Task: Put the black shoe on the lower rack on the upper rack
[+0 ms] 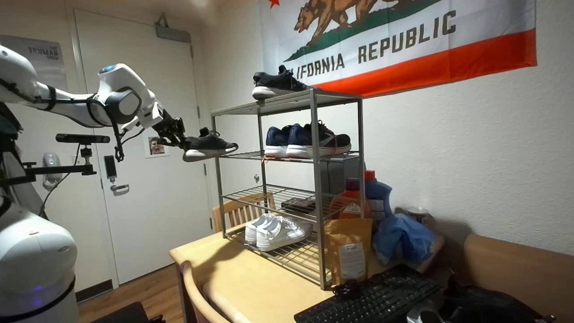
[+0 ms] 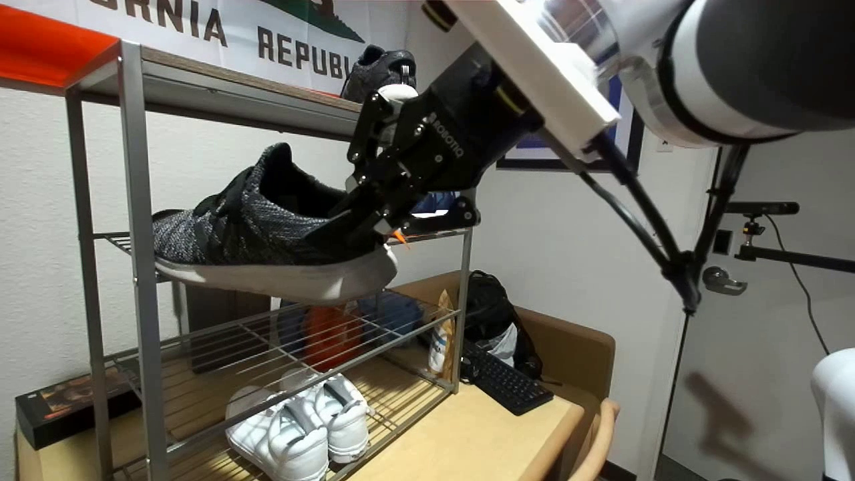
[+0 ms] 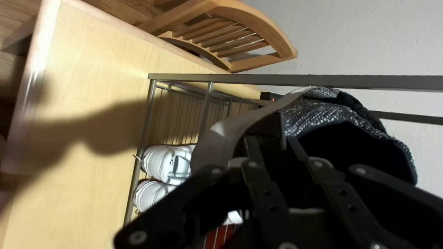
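Black shoe [image 1: 209, 144] held left of centre, sole down, toe toward the right of the frame. Jaws pinching the shoe at its heel; in the wrist view they reach up from the bottom of the frame and grip the rear wall. Toe lies inside the left end of the lower rack [image 1: 251, 156], behind the front post [image 2: 138, 194] as seen at the left of an exterior view; heel juts well out past the front edge. Cannot tell whether the toe touches rack or post. Blue shoes [image 1: 298, 142] share that rack, right of centre. Upper rack [image 2: 247, 97], across the upper left, bears another black shoe [image 1: 278, 83], likely the mate, top centre of the frame. White shoes [image 1: 276, 233] sit low, just above the bench [image 1: 269, 287]. Progress: grasp looks made, shoe only part out of the lower rack; judged as roughly the first half of the job. Left to do: bring the toe clear of the front post, lift the shoe above the upper rack's edge, carry it in beside the other one, lower it, let go. Placing not begun; shoe hangs below the upper rack in both exterior views.
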Available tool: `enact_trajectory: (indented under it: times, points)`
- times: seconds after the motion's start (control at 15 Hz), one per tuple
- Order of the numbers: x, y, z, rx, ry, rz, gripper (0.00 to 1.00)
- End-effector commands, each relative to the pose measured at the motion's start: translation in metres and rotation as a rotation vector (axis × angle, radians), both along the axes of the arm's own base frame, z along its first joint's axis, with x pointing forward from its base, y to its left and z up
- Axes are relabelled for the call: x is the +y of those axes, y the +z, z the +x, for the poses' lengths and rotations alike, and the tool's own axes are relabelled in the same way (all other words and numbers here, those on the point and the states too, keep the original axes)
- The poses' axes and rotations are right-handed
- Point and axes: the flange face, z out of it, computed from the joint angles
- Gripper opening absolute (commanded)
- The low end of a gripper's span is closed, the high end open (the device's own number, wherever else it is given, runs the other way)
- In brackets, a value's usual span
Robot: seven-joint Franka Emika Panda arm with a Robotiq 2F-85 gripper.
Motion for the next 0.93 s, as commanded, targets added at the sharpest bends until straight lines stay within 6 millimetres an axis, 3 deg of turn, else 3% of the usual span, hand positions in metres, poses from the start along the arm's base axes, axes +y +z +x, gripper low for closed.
enact_trajectory:
  times: [0.0, 0.33, 0.87]
  points:
    - [-0.015, 0.013, -0.045, -0.065, 0.024, -0.036, 0.06]
    - [-0.031, 0.032, -0.081, -0.134, 0.036, -0.057, 0.06]
    - [-0.043, 0.055, -0.110, -0.222, 0.038, -0.065, 0.06]
